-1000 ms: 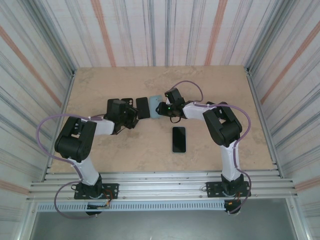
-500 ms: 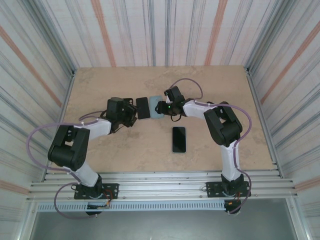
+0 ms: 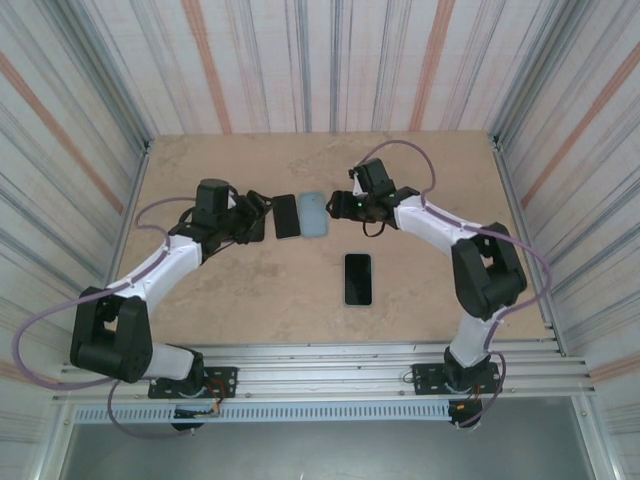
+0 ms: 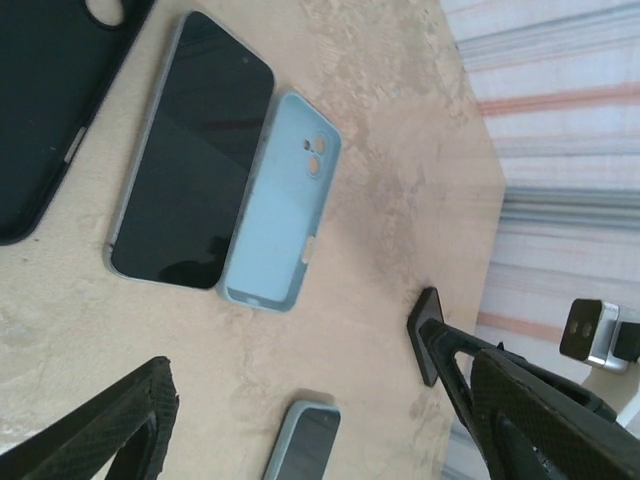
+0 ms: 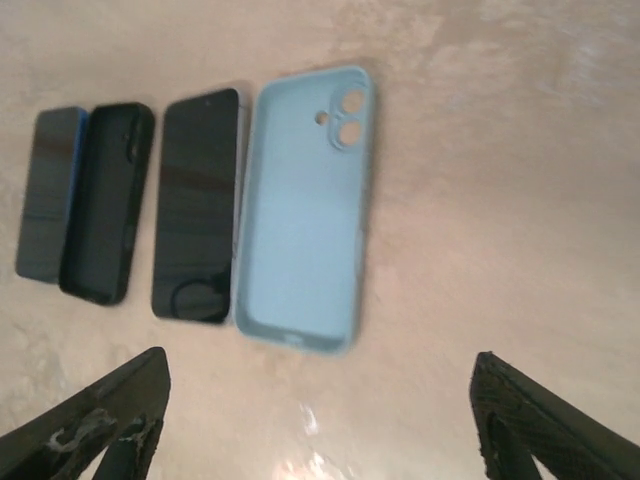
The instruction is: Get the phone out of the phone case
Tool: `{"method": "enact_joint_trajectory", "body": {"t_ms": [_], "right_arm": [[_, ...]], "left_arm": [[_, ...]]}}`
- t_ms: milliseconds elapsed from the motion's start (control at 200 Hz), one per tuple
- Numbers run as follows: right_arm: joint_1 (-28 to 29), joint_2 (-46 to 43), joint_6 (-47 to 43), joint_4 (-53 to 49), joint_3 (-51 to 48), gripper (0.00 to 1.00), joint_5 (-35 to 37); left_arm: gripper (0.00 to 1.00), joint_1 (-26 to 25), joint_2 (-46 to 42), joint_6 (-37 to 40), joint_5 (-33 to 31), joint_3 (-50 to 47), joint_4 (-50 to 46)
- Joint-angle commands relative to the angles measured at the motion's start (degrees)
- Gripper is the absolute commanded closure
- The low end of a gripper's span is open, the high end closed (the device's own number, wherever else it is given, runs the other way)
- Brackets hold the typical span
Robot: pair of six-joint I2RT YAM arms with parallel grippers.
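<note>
Both arms have drawn back; left gripper and right gripper gape wide, empty. The phone, slick rigid glass, lies just beside the soft blue case; I'd pinch its long edges.

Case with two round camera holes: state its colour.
Light blue case; right wrist view shows it best.

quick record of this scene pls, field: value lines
light blue case: empty, inside facing up, flat on the table
phone: out of the case, screen up, lying alongside it
black case: on the phone's other side
second phone: lying apart, nearer the arm bases
left hand: open, holding nothing
right hand: open, holding nothing
</note>
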Motion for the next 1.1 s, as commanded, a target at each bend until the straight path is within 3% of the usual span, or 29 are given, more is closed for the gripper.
{"method": "enact_joint_trajectory", "body": {"t_ms": [0, 296, 676, 1097], "right_arm": [[1.2, -5.4, 1.3, -11.0, -4.1, 0.17, 6.9], [11.2, -13.7, 14.9, -18.5, -14.3, 0.00, 15.4], [16.4, -8.6, 19.2, -16.8, -16.7, 0.01, 18.6], [18.8, 0.8, 21.6, -22.0, -10.8, 0.10, 21.4]], "left_arm": [[0.17, -0.6, -2.3, 4.6, 3.7, 1.0, -6.3], [0.10, -7.0, -1.4, 3.1, 4.6, 1.0, -6.6], [0.09, -9.3, -0.4, 2.8, 4.2, 1.3, -6.1], [0.09, -8.3, -1.6, 2.7, 5.4, -0.5, -5.2]]}}
